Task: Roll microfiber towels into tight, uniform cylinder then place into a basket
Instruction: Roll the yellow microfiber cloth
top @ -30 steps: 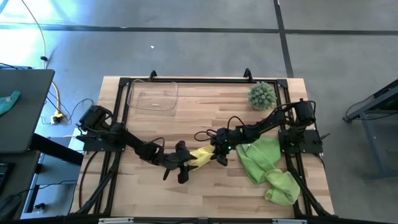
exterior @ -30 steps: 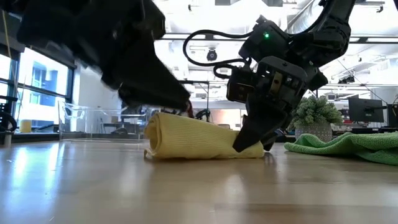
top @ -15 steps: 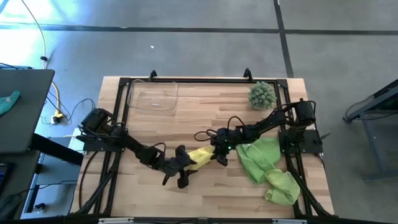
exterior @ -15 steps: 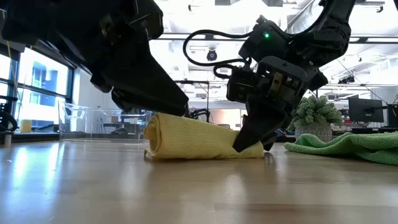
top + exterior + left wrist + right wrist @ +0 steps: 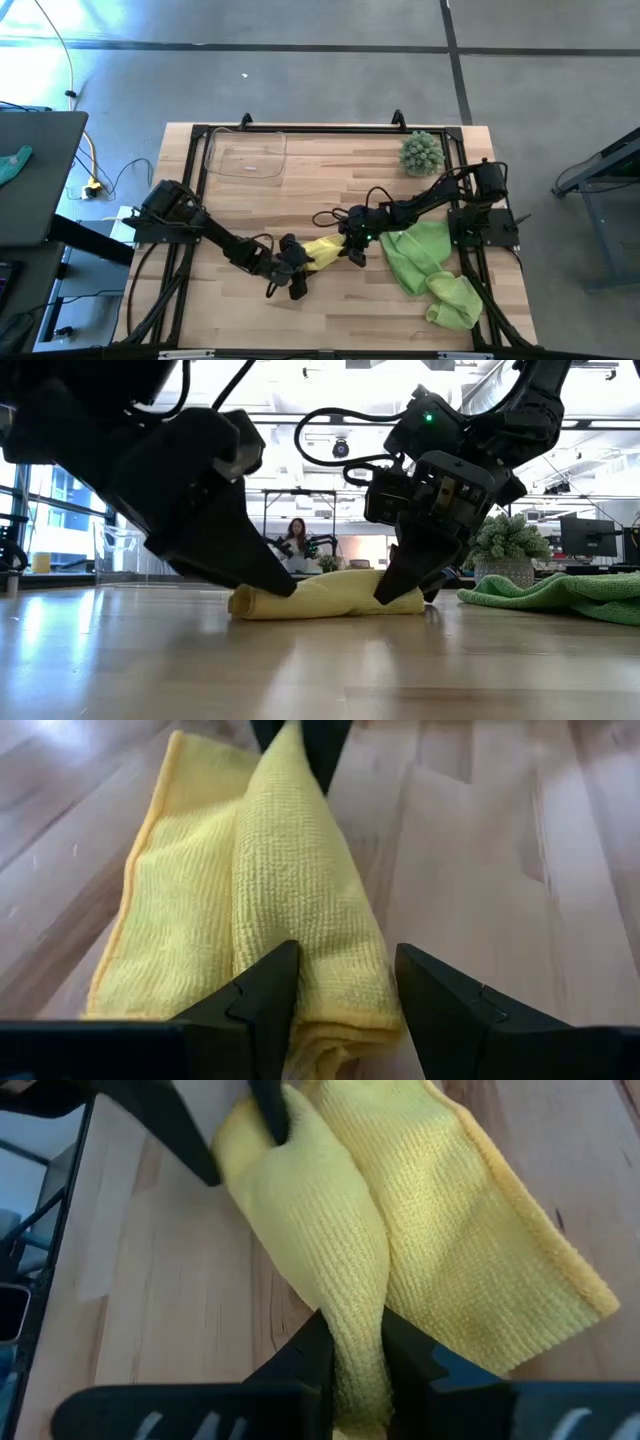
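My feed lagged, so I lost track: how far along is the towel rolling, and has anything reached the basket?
Nothing is finished: the basket holds no towel. In hand is the yellow towel, loosely rolled, not yet tight. The right pincer is shut on one end; the left pincer straddles the other end, open. Left to do: tighten and place this roll, then roll the green towels heaped by the right arm's base.

Pale yellow microfiber towel (image 5: pixel 322 250) with a fine waffle-rib weave and a slightly deeper yellow hemmed edge. Two light green microfiber towels (image 5: pixel 425 262), apparently plain. Shallow clear plastic basket (image 5: pixel 246 155), colourless. Spiky round green plant (image 5: pixel 421 152). Light wooden plank table (image 5: pixel 330 190), framed in black. Left gripper (image 5: pixel 285 277) and right gripper (image 5: pixel 353 245), both black.
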Controlling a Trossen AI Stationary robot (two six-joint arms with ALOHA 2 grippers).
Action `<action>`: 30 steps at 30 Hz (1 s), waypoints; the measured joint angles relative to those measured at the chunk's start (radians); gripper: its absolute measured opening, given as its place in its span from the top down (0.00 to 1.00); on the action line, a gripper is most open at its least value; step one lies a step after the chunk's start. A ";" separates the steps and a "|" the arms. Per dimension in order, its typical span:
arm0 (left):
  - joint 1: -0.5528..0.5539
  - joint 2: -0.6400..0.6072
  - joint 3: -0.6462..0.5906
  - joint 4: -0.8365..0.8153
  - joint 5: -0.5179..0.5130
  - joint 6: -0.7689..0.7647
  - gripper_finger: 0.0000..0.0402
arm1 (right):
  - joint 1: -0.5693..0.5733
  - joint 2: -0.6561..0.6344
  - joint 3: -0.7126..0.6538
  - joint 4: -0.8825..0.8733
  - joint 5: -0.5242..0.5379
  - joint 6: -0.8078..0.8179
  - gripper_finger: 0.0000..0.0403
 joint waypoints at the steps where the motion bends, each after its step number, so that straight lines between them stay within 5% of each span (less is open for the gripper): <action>1: 0.000 0.009 0.001 0.000 -0.004 -0.023 0.60 | 0.000 -0.002 0.001 -0.001 -0.009 -0.020 0.89; 14: 0.000 0.030 0.001 -0.008 0.000 -0.096 0.60 | 0.006 -0.343 -0.003 -0.359 -0.039 -0.268 0.66; 17: 0.001 0.031 0.001 -0.007 0.000 -0.094 0.60 | 0.089 -0.396 -0.005 -0.311 0.071 -0.406 0.66; 23: 0.002 0.032 -0.002 0.004 0.003 -0.091 0.60 | 0.246 -0.323 -0.005 -0.157 0.452 -0.674 0.66; 30: 0.002 0.032 -0.002 0.005 0.006 -0.091 0.60 | 0.259 -0.181 -0.004 -0.023 0.494 -0.601 0.65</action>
